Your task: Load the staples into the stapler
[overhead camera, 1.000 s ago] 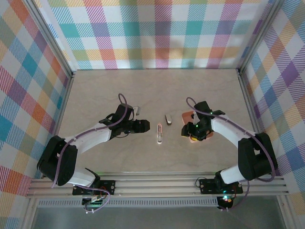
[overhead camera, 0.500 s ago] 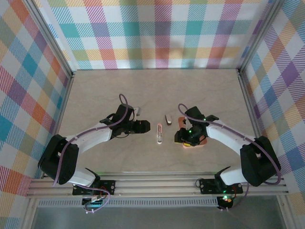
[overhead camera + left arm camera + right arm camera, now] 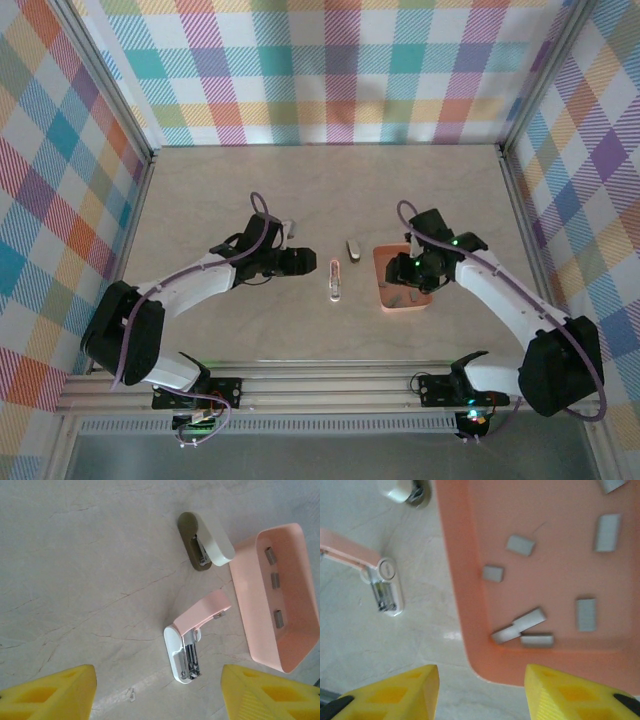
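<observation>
Several staples (image 3: pixel 530 618) lie in the tray (image 3: pixel 455 580), just above the right gripper (image 3: pixel 481 680) in its wrist view; its jaws stand apart, empty. The nearest pair lies slantwise, lower middle. The stapler (image 3: pixel 382 582) sits open at left, outside the tray, nearer the left gripper (image 3: pixel 157 680), also spread.

Both arms stretched forward, bent inward toward each other: left gripper (image 3: pixel 300 262) fingers (image 3: pixel 50 692) wide apart, right gripper (image 3: pixel 407 272) likewise.
</observation>
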Controlling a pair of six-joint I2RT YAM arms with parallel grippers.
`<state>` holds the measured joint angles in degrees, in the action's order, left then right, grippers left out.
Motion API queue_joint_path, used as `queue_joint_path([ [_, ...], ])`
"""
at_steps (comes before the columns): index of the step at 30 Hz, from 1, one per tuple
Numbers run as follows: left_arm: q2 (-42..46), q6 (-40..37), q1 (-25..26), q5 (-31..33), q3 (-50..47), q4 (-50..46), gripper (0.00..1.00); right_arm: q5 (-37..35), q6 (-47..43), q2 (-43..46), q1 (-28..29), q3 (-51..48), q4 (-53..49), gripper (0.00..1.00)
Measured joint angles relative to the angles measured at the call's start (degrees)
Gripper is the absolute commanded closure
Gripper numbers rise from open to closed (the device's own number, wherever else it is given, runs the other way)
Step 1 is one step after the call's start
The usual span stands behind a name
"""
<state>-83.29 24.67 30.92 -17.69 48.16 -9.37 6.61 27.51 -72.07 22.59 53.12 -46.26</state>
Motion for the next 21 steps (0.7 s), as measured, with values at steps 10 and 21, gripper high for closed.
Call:
queue_joint_path([
  [10, -3.2, 0.2, 0.0, 1.2, 0.0, -1.2, 0.33, -2.1, -10.7, -11.1, -2.8, 9.1, -2.9, 0.55],
  [21, -3.8, 0.0, -0.2, 1.2, -0.4, 0.5, 0.31, 0.7, -42.9, -9.7, -3.7, 11.3, 0.1, 0.64],
])
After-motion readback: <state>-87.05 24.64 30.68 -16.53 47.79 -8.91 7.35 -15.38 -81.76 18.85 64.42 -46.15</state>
